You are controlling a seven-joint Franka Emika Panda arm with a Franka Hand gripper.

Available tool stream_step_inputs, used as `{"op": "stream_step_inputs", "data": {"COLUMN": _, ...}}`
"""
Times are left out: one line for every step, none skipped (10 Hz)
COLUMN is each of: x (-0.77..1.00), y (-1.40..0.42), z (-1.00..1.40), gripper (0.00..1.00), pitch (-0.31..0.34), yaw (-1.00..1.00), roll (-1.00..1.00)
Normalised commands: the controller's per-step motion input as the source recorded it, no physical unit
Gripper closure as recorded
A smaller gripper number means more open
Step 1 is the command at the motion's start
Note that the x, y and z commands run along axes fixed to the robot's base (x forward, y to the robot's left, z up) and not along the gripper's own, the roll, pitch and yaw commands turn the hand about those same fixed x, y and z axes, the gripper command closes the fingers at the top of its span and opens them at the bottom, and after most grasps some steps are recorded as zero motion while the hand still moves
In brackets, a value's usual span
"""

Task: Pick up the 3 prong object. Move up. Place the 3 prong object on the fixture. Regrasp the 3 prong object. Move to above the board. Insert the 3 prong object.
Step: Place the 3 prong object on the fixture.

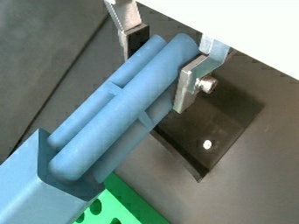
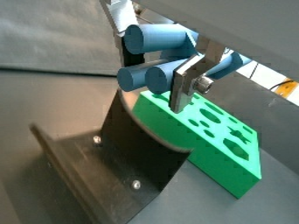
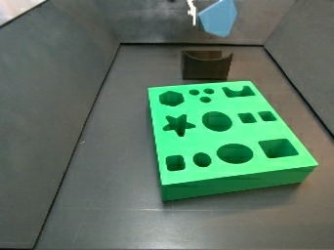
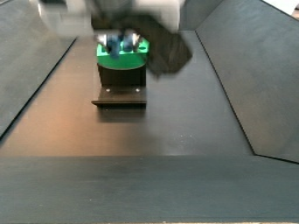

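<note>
Gripper: We are seeing the gripper (image 1: 163,54) hanging high above the dark floor, over the far end of the workspace. In a side view it (image 3: 206,12) is sitting at the very top edge of the picture, above the fixture. In a side view from the opposite end it (image 4: 124,35) is showing blurred, with its silver fingers still visible.

Gripper state: We are seeing it clamping the 3 prong object (image 1: 117,109). In both wrist views the silver fingers (image 1: 193,77) are pressing against the blue piece on either side, near its prong end.

3 prong object: We are looking at a light-blue plastic piece held up in the air, touching nothing but the fingers. In a wrist view its round prongs (image 2: 155,54) are pointing toward the camera. In a side view only a light-blue patch (image 3: 218,15) is showing beneath the gripper.

Fixture: We are seeing the fixture (image 3: 205,63), a dark block, standing on the floor just beyond the far edge of the board, apart from it. In a wrist view its dark plate (image 1: 222,131) with a pale screw is lying below the held piece. Nothing is resting on it.

Board: We are seeing the board (image 3: 229,140), a bright green slab with star, round, square and oval cut-outs, lying flat on the floor (image 3: 92,186). Its holes are all standing open.
</note>
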Motion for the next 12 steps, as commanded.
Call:
{"op": "stream_step_inputs", "data": {"x": 0.14, "y": 0.09, "z": -1.0, "gripper": 1.0, "pitch": 0.046, "yaw": -0.14, "roll": -0.93}}
{"op": "stream_step_inputs", "data": {"x": 0.14, "y": 0.09, "z": -1.0, "gripper": 1.0, "pitch": 0.039, "yaw": -0.13, "roll": -0.76}}
{"op": "stream_step_inputs", "data": {"x": 0.16, "y": 0.1, "z": -1.0, "gripper": 1.0, "pitch": 0.032, "yaw": -0.12, "roll": -0.53}}
{"op": "stream_step_inputs", "data": {"x": 0.17, "y": 0.11, "z": -1.0, "gripper": 1.0, "pitch": 0.032, "yaw": -0.11, "roll": -0.36}}
{"op": "stream_step_inputs", "data": {"x": 0.18, "y": 0.11, "z": -1.0, "gripper": 1.0, "pitch": 0.029, "yaw": -0.1, "roll": -0.25}}
{"op": "stream_step_inputs", "data": {"x": 0.17, "y": 0.1, "z": -0.96, "gripper": 1.0, "pitch": 0.026, "yaw": -0.09, "roll": -0.2}}
{"op": "stream_step_inputs", "data": {"x": 0.15, "y": 0.09, "z": -0.75, "gripper": 1.0, "pitch": 0.015, "yaw": -0.09, "roll": -0.18}}
{"op": "stream_step_inputs", "data": {"x": 0.11, "y": 0.05, "z": -0.57, "gripper": 1.0, "pitch": 0.016, "yaw": -0.08, "roll": -0.15}}
{"op": "stream_step_inputs", "data": {"x": 0.09, "y": 0.02, "z": -0.46, "gripper": 1.0, "pitch": 0.015, "yaw": -0.07, "roll": -0.12}}
{"op": "stream_step_inputs", "data": {"x": 0.09, "y": 0.02, "z": -0.41, "gripper": 1.0, "pitch": 0.012, "yaw": -0.07, "roll": -0.12}}
{"op": "stream_step_inputs", "data": {"x": 0.0, "y": -0.5, "z": -0.17, "gripper": 1.0, "pitch": 0.0, "yaw": 0.0, "roll": 0.0}}
{"op": "stream_step_inputs", "data": {"x": 0.0, "y": 0.0, "z": 0.0, "gripper": 0.0, "pitch": 0.0, "yaw": 0.0, "roll": 0.0}}
